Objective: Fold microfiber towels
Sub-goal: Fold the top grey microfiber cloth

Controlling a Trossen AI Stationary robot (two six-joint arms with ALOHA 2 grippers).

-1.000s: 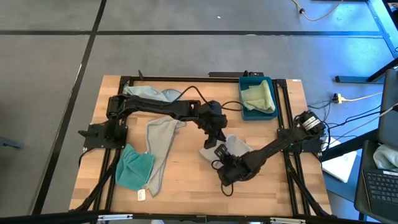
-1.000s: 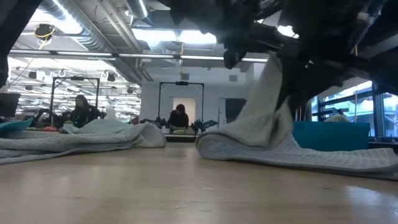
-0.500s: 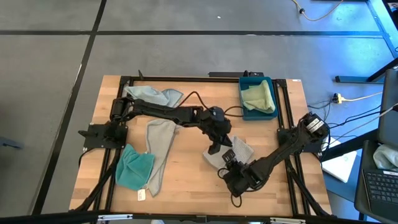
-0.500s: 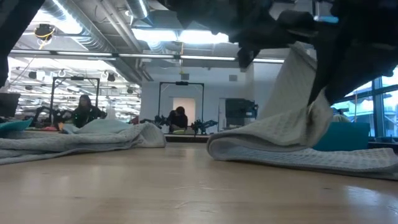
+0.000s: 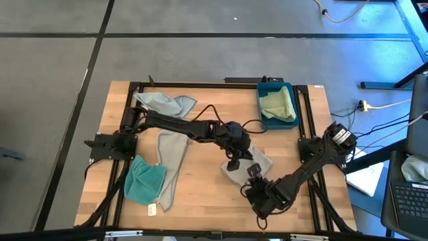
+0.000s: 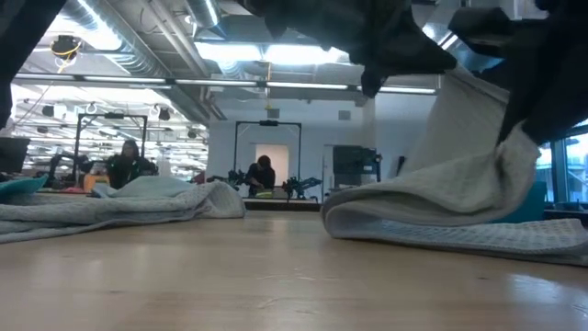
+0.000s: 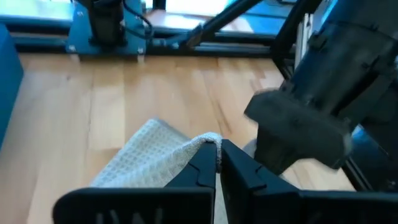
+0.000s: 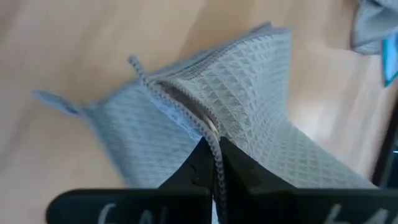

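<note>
The light grey waffle-weave towel [image 5: 247, 164] lies right of the table's [image 5: 200, 194] centre, partly doubled over, its upper layer lifted off the wood into a soft fold. The left gripper [image 5: 235, 161] pinches one raised edge between closed fingers; the right gripper [image 5: 255, 175] clamps another edge of the same towel, showing stitched hem and textured weave.

Between my right claw [image 8: 214, 163] I see grey waffle-textured cloth, the towel [image 8: 249, 106], over smooth matt wooden table [image 8: 74, 50]
</note>
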